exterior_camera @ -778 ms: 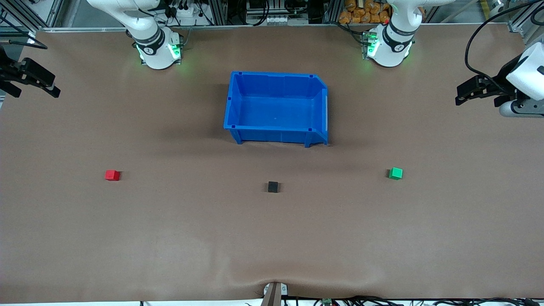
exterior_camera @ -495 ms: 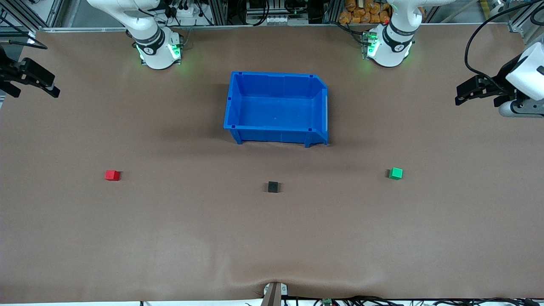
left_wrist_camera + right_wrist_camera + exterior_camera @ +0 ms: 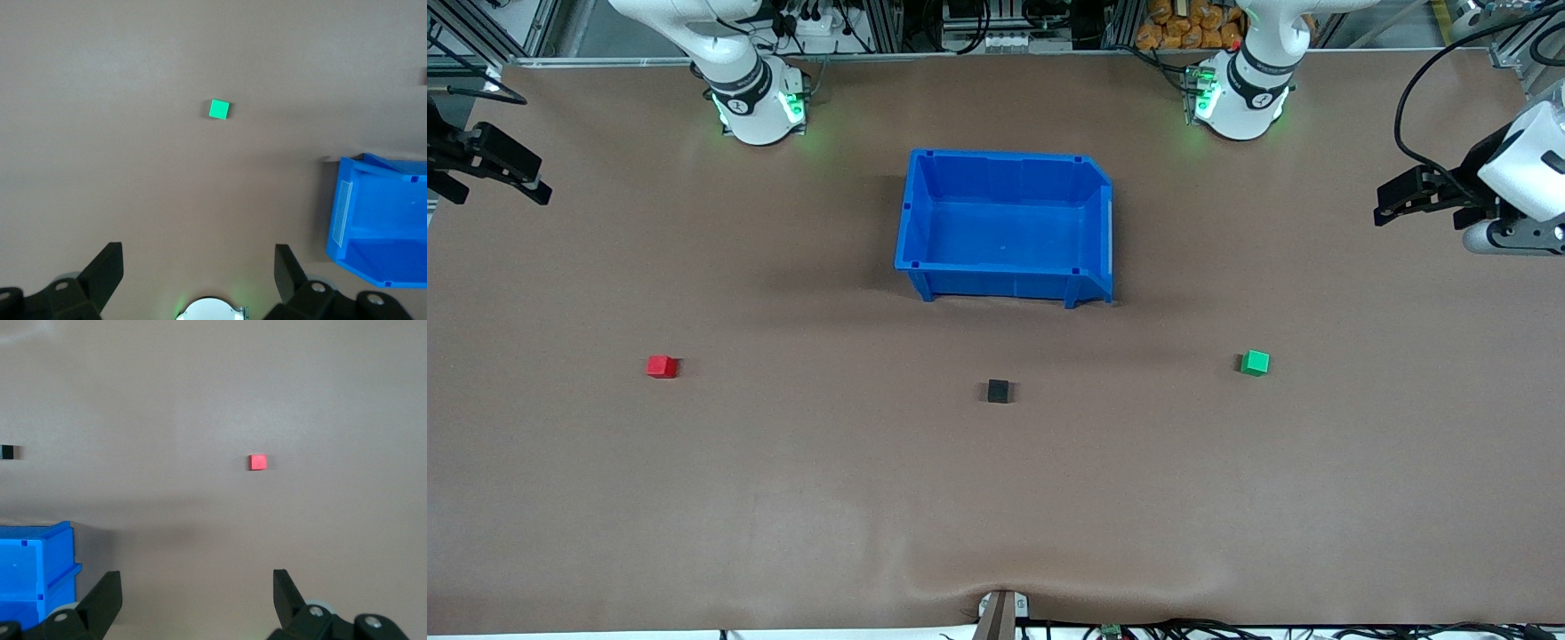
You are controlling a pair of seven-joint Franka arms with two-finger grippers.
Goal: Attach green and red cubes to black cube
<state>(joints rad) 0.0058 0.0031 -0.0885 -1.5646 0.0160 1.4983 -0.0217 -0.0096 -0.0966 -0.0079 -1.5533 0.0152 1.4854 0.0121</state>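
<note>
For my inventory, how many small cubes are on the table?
3, none seems hidden: red cube toward the right arm's end, black cube nearer the camera than the blue bin, green cube toward the left arm's end.

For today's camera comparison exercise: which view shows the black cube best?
The front view: the whole black cube sits unobstructed on the table, between the red and green cubes. The right wrist view catches it only at the picture's edge, cut off. The left wrist view shows just a dark sliver at its edge.

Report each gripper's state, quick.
Left gripper: open, holding nothing, over bare table at the left arm's end.
Right gripper: open, holding nothing, over bare table at the right arm's end.
</note>
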